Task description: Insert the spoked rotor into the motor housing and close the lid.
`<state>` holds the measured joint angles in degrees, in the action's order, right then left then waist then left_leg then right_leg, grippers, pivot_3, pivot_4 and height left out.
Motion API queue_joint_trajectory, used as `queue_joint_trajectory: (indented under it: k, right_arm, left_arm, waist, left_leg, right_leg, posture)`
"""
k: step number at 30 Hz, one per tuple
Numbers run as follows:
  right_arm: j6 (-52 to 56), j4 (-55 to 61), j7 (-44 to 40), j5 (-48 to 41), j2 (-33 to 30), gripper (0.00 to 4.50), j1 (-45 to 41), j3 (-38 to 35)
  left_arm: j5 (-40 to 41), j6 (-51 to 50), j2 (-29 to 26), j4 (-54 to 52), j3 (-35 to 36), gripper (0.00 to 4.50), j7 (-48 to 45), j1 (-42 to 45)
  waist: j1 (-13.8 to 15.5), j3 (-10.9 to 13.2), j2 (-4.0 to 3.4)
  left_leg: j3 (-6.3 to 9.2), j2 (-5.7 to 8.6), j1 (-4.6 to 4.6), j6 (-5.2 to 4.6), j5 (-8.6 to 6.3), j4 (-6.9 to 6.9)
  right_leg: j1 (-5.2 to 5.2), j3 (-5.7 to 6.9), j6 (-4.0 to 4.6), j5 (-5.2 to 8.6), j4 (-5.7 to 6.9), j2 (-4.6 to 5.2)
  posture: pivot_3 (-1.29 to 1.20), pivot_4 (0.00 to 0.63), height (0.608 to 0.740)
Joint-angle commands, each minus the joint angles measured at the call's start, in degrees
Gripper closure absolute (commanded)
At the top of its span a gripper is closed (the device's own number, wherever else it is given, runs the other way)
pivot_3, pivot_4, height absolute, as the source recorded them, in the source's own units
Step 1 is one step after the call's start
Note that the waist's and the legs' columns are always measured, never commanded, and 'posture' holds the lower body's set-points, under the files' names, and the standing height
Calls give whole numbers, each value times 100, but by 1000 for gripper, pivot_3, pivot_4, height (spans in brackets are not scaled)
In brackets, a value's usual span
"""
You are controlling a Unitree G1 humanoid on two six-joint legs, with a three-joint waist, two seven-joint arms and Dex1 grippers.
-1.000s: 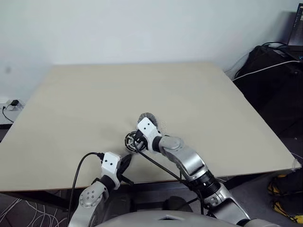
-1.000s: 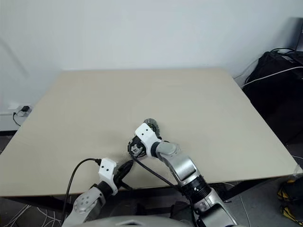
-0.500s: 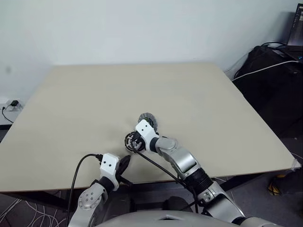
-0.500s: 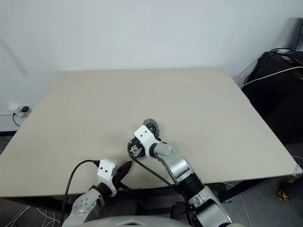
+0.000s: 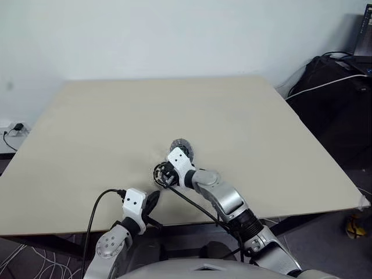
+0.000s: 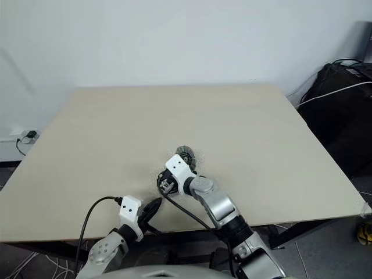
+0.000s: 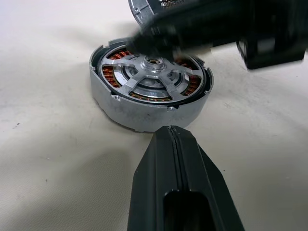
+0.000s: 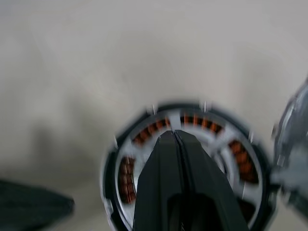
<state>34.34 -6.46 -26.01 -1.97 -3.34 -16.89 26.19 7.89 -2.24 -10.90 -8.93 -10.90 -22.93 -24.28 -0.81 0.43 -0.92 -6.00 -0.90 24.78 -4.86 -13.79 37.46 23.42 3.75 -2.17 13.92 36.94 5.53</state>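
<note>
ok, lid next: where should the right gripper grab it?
By the rim, fingers across opposite edges, coming from above. The lid is a thin disc that seems to lie flat on the table just beyond the motor housing. The right gripper is nearest, shut.

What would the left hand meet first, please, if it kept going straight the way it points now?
Most likely the side wall of the motor housing, which sits on the table directly beyond the closed left hand. The gap between them looks small, though depth is hard to judge.
</note>
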Motion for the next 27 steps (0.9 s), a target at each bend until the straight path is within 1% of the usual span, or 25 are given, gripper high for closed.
queue_joint_trajectory:
  k: [1, 4, 8, 13, 16, 19, 21, 24, 27]
  right_arm:
    - [74, -128, 2, 113, -74, 4473, 7, 7]
    - [1, 182, -64, 72, -130, 4473, 6, -32]
    - [31, 1119, -292, -159, -331, 4473, 9, -205]
    - [325, 2202, -499, -136, -1106, 4473, 124, -417]
    - [224, 2615, -755, -111, -1640, 4473, 167, -428]
    - [-44, 2880, -1068, 90, -2292, 3892, 272, -246]
    - [-61, 2953, -1261, 52, -2525, 3255, 366, -157]
    - [-397, 2870, -1515, 383, -2871, 2282, 374, 267]
    - [-755, 2719, -1749, 754, -3046, 1303, 196, 700]
  left_arm:
    - [21, 96, 13, -120, -2, 4500, -23, 82]
    - [20, 98, 15, -110, -7, 4500, -28, 94]
    - [5, 75, 36, -147, -39, 4500, -9, 94]
    - [8, 44, 60, -173, -72, 4500, 2, 104]
    - [16, 17, 69, -191, -85, 4500, -2, 111]
    - [28, -39, 72, -227, -101, 4500, -4, 149]
    - [38, -67, 64, -232, -99, 4500, -8, 180]
    - [52, -86, 49, -214, -90, 4500, -34, 214]
    - [59, -75, 42, -176, -80, 4500, -52, 233]
  waist:
    - [4, -3, 2]
    - [7, -4, 0]
    - [11, 4, -1]
    - [20, 4, 1]
    - [20, 7, 5]
    - [21, 11, 10]
    - [22, 15, 17]
    - [15, 21, 25]
    - [18, 26, 32]
  left_leg:
    - [0, 0, -1, 0, 0, 0]
    - [0, -1, -2, 0, 0, 0]
    - [0, 1, 2, 0, 0, 1]
    - [0, 0, 4, -1, 0, 0]
    - [0, 0, 4, -1, -1, 2]
    - [0, 1, 4, -3, -1, 4]
    - [1, 0, 3, -3, -1, 5]
    - [1, -3, 2, -3, -1, 6]
    - [1, -2, 3, -4, -1, 13]
  right_leg:
    - [0, 0, 0, 0, 1, 0]
    - [-1, 1, 0, 0, 2, 0]
    - [0, 1, 0, 0, 0, 3]
    - [3, 1, 1, 1, -5, 2]
    - [1, 2, 0, 1, -6, 3]
    - [0, 4, 0, 1, -5, 4]
    - [-1, 5, 0, 1, -5, 3]
    - [-1, 6, 0, 2, -5, -2]
    - [-3, 8, -1, 2, -4, -3]
  posture:
    - [0, 0, 740]
    - [0, 0, 740]
    - [0, 0, 740]
    - [0, 0, 740]
    - [0, 0, 740]
    - [0, 0, 740]
    - [0, 0, 740]
    - [0, 0, 740]
    - [0, 0, 740]
